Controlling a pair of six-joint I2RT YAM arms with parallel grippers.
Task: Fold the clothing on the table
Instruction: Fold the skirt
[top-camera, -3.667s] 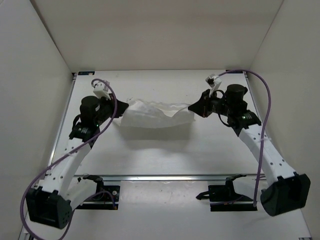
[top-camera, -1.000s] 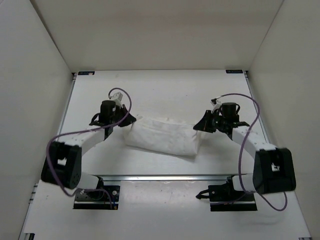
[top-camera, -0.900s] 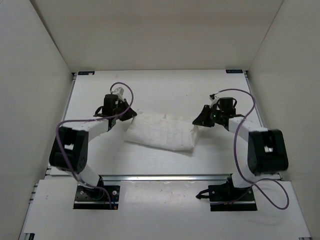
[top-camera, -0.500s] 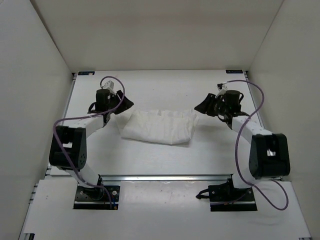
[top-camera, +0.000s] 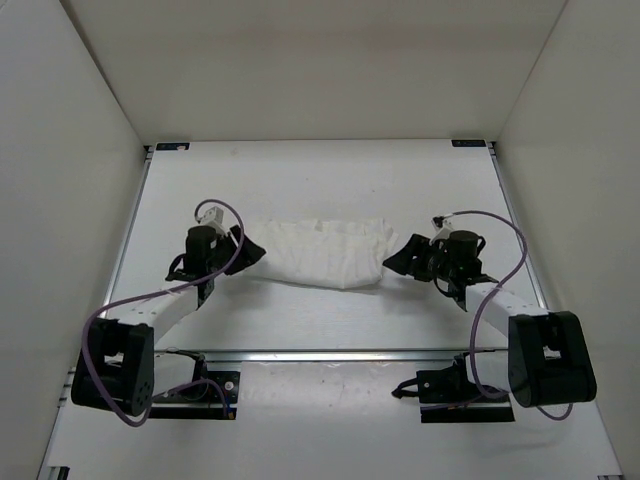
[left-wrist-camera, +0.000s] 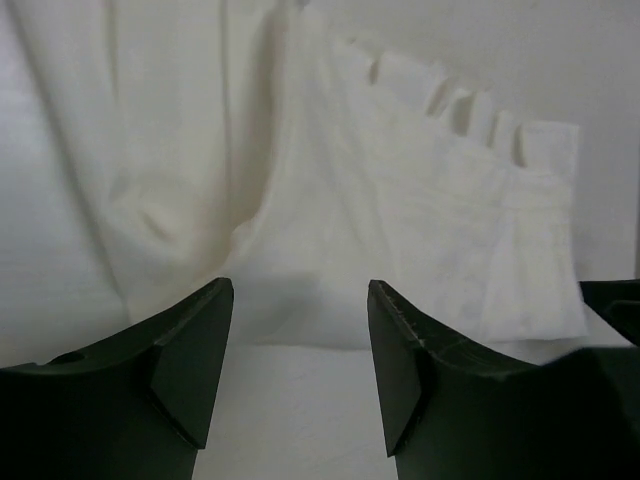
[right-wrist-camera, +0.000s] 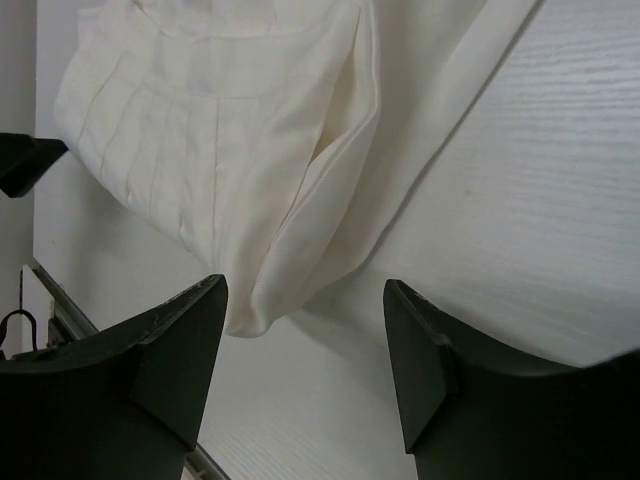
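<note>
I see the clothing (top-camera: 320, 252) lying as a folded white band in the middle of the table (top-camera: 320, 170), between my two arms. The left gripper (left-wrist-camera: 300, 300) sits at the band's left end, fingers spread apart and holding nothing. The right gripper (right-wrist-camera: 305, 295) sits at its right end, fingers likewise spread and empty. I judge that one fold is laid down and another is due. That calls for both grippers to pinch matching corners, then carry that edge across evenly.
</note>
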